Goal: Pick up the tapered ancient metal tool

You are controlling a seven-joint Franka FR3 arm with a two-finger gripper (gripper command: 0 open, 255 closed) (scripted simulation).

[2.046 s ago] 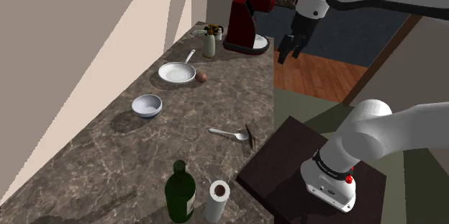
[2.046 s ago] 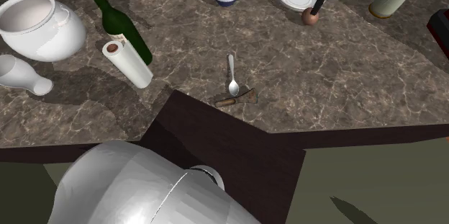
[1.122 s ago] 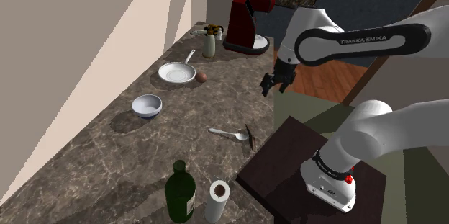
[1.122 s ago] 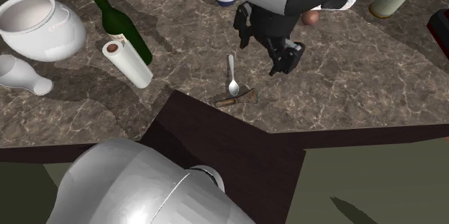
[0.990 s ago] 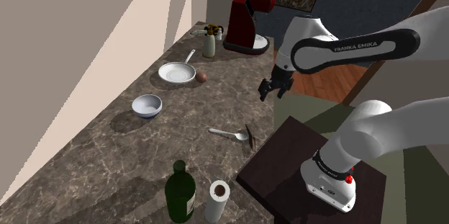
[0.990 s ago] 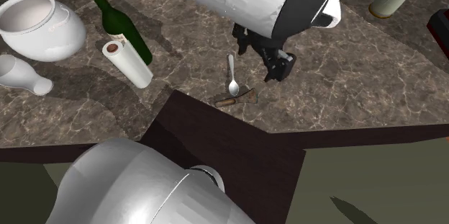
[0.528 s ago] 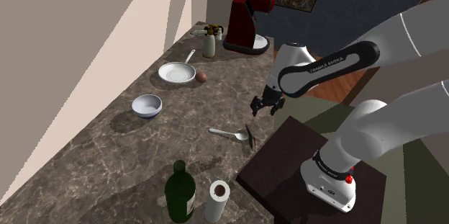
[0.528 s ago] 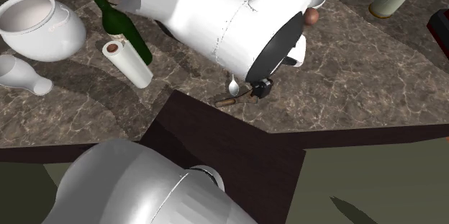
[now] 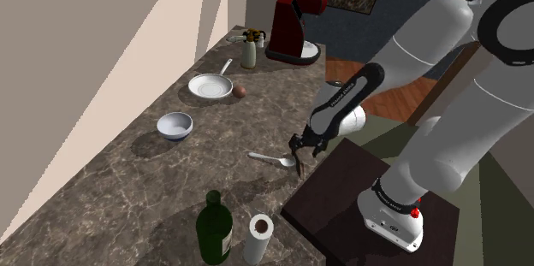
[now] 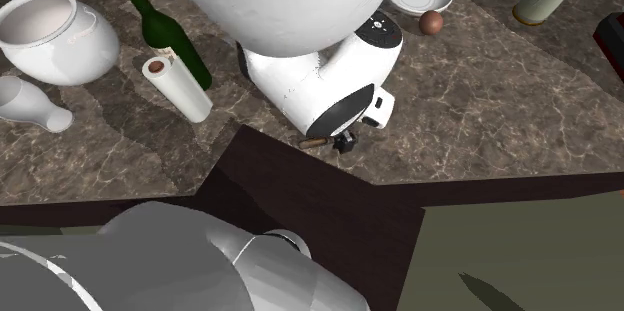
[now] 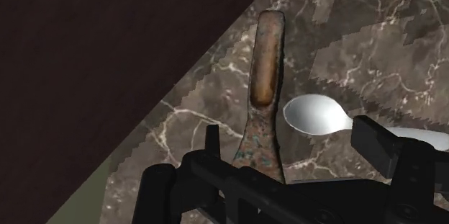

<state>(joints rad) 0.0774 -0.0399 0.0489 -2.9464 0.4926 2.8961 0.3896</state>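
The tool [image 11: 263,78] is a rusty brown strip that widens into a greenish flared end, lying flat on the marbled counter [image 11: 374,35] beside the stand's dark top [image 11: 108,42]. My gripper [image 11: 291,150] is open and low over the flared end, one finger [image 11: 212,142] on each side, not touching it. A white spoon [image 11: 316,114] lies next to the tool, its bowl near the other finger. In the shoulder view the gripper [image 9: 301,157] covers most of the tool, beside the spoon [image 9: 272,160]. In the second exterior view the tool's end [image 10: 313,142] pokes out beside the gripper [image 10: 345,141].
A green bottle [image 9: 215,230] and a paper roll [image 9: 258,239] stand near the counter's front. A white bowl [image 9: 175,125], a white pan [image 9: 210,86], a brown ball [image 9: 241,91] and a red coffee machine [image 9: 293,26] lie farther back. A white pot [image 10: 55,34] stands nearby.
The arm has swung down from high near the coffee machine to the counter edge by the stand. The gripper now hangs just over the tool, still open.
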